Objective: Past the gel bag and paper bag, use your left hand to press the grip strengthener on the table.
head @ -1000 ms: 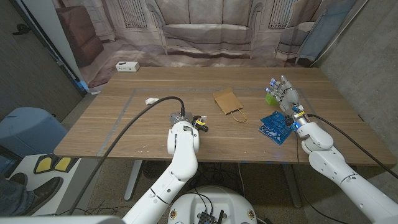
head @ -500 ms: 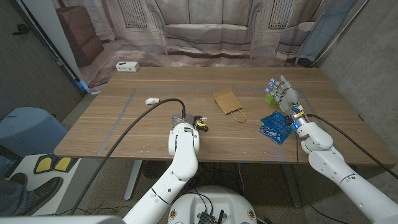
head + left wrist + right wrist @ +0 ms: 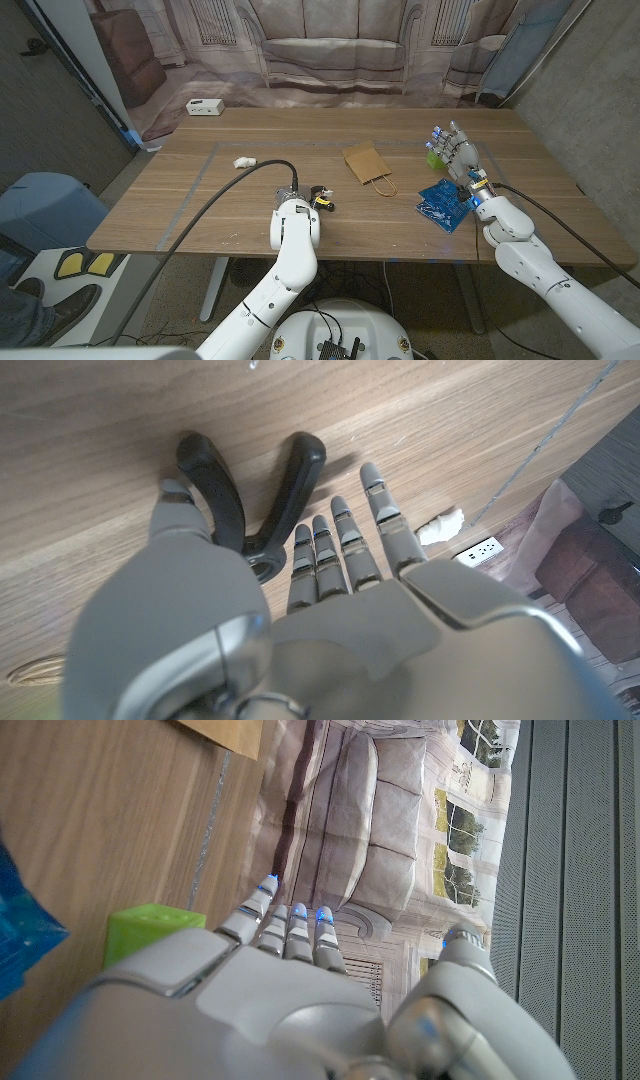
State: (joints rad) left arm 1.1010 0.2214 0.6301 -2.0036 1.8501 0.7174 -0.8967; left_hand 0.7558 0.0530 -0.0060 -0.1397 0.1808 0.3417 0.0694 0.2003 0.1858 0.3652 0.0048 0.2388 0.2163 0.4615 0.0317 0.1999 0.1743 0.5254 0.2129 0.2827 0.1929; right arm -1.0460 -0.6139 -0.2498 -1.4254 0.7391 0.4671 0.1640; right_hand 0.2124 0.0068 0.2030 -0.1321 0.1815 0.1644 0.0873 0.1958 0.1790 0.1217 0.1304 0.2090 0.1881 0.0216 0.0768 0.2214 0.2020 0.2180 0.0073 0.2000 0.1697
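While the left hand (image 3: 300,620) is down around the grip strengthener (image 3: 250,490) near the table's (image 3: 180,200) front edge, fingers apart and holding nothing, the press looks about to start. Next it likely needs to close round the black handles and squeeze. By the right edge, the right hand (image 3: 456,150) stands open beside the gel bag (image 3: 443,203); the paper bag (image 3: 364,161) lies mid-table.

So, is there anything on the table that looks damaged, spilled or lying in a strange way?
Nothing stands out. The paper bag and the blue gel bag lie flat on the table, and the grip strengthener looks whole by the left hand.
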